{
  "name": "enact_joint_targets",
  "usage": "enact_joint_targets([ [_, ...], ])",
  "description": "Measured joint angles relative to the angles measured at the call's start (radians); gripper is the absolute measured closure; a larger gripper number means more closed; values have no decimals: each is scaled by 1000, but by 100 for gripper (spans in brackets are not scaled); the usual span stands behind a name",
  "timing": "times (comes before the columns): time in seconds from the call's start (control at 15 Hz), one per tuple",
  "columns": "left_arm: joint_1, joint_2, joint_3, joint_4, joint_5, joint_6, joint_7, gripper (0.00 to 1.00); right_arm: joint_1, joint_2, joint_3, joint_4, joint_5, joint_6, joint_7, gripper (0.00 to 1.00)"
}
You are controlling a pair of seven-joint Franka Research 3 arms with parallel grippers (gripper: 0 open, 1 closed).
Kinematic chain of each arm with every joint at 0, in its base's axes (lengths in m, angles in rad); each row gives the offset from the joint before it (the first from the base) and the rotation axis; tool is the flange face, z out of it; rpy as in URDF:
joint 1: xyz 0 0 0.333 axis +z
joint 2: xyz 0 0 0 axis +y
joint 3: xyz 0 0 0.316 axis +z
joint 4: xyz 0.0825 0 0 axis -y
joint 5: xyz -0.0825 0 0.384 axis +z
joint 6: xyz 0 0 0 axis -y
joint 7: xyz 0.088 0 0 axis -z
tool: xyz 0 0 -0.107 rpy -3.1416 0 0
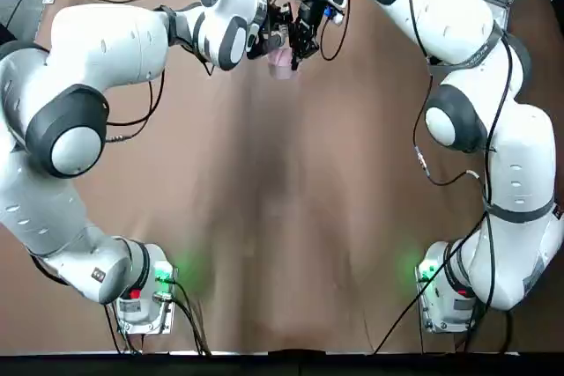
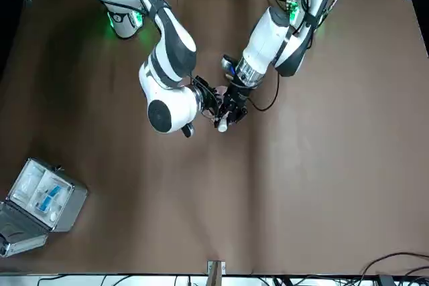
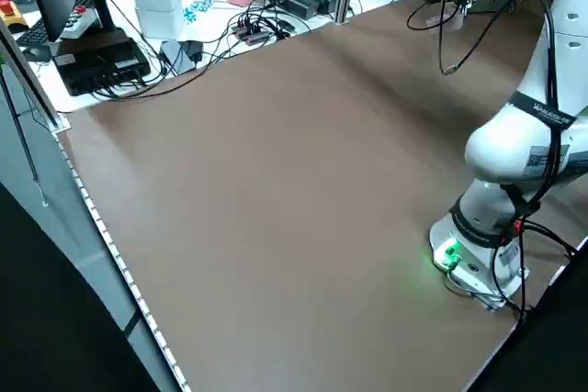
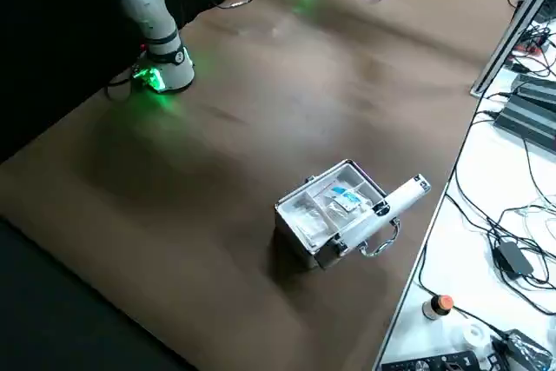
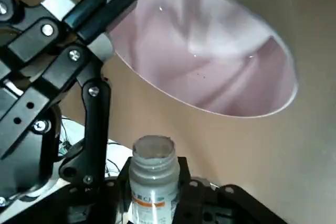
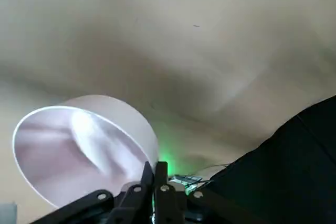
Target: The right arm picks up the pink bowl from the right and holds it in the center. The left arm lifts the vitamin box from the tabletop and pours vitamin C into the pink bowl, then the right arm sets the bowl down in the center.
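- Fingers of the right gripper [image 6: 155, 169] are almost together, pinching one side of the pink bowl [image 6: 86, 153] over the table's middle, toward the far edge; that one-sided hold could let it swivel if bumped.
- Both grippers are crowded together, so tipping the left wrist could knock the linkages or the bowl.
- Bowl, tilted, mouth toward the bottle: too much lean and tablets could roll out.
- Left gripper [image 5: 155, 167], beside the bowl, has its fingers parted by the bottle's width, closed around the uncapped vitamin bottle [image 5: 154, 195]; smooth walls might slip as it turns.
- Bottle mouth [image 5: 154, 147] is beside the rim, apart from it; poured from there, tablets could miss.
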Motion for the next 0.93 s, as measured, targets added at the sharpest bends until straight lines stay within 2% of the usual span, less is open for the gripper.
enact_joint_targets([
  [0.93,13,-2,6,-16,23,27,100,65,-1,1,-1,4,0,2,0,97],
])
